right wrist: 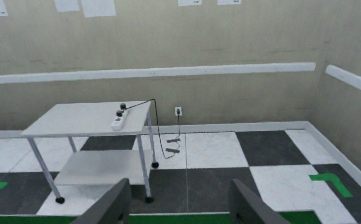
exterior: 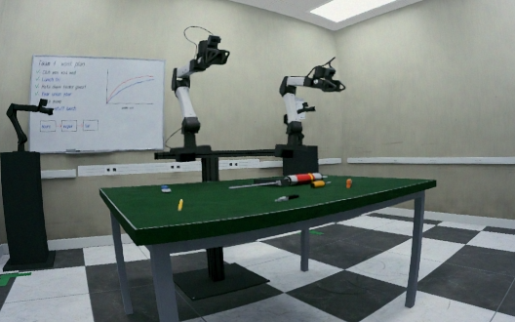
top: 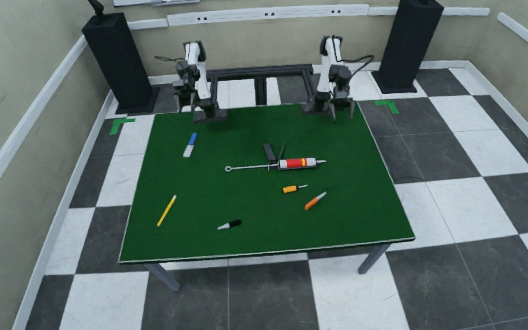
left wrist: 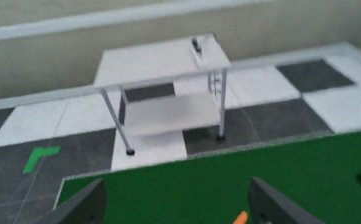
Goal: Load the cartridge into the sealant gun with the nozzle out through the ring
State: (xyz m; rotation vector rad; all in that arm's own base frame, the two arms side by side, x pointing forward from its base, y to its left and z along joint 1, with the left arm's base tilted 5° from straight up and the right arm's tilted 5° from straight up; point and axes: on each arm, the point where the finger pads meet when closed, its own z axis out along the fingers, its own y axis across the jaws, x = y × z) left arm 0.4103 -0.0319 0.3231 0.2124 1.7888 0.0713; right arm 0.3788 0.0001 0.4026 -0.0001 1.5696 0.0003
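The sealant gun lies on its side on the green table, its dark handle [top: 269, 153] toward the arms and its plunger rod [top: 250, 167] [exterior: 255, 184] extended back. The red, white and yellow cartridge [top: 297, 163] [exterior: 303, 179] lies along the gun's cradle, with its nozzle [top: 322, 161] pointing out past the front end. The fit in the front ring's cup is too small to tell. The thumb plate is not distinct. My left gripper [top: 343, 116] [exterior: 340, 88] [left wrist: 177, 187] is open and empty, raised near the table's back edge. My right gripper [top: 185, 107] [exterior: 226, 58] [right wrist: 179, 188] is open and empty, raised at the other back corner.
A yellow screwdriver [top: 289, 189] [exterior: 318, 184] and an orange knife [top: 315, 201] [exterior: 349, 182] [left wrist: 241, 218] lie in front of the gun. A black marker [top: 235, 223] [exterior: 291, 197], a yellow pencil [top: 166, 210] [exterior: 180, 205] and a blue-white item [top: 190, 145] [exterior: 166, 188] lie farther off.
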